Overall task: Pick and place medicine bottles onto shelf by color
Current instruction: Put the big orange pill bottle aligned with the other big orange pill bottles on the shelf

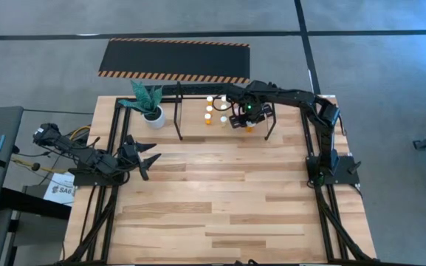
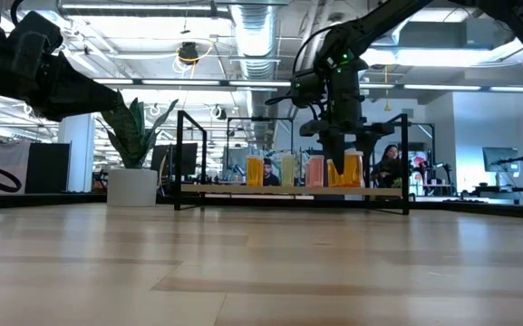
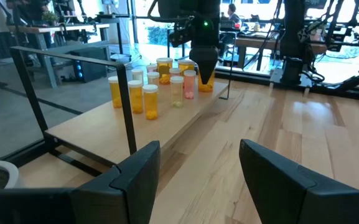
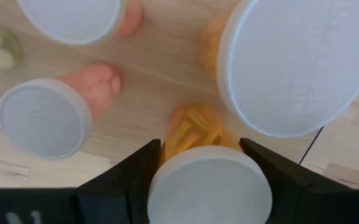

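Looking straight down from the high view, we see mostly white caps of the medicine bottles clustered on the shelf at the table's far edge, with the right gripper poised over the cluster's right end. That view partly hides the bottle bodies. The low view supplies them: a row of orange, pale and pink bottles standing upright on the shelf, the right gripper reaching down among them.

The right wrist view adds what neither shows. An orange bottle with a white cap sits directly between the two dark fingers, which flank its cap closely; we think they are gripping it, though actual contact is hard to make out. Pink bottles and a larger white cap stand just beside it.

The left gripper hovers near the table's left edge, well apart from the shelf, its fingers spread with nothing between them. A potted plant stands beside the shelf's left end.
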Robot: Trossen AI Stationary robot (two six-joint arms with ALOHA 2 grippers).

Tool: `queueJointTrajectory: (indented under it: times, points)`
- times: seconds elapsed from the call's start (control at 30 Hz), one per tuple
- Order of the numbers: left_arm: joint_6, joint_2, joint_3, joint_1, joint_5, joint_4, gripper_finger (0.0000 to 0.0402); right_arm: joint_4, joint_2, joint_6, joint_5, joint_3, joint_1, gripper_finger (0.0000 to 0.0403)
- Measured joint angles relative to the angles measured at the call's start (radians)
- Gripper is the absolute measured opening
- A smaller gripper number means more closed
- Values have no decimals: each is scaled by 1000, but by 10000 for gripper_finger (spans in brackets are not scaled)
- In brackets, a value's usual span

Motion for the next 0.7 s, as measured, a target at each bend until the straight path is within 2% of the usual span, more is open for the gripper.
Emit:
queueJointTrajectory:
  times: [0.33, 0.5, 0.7]
  points:
    - [0, 0, 0, 0, 0, 0, 208, 8, 0, 36, -1, 0, -1, 247]
    - [0, 0, 0, 0, 0, 0, 208, 3, -1, 62, -1, 0, -1, 282]
    - [0, 0, 0, 0, 0, 0, 208, -23, -1, 105, -3, 1, -1, 342]
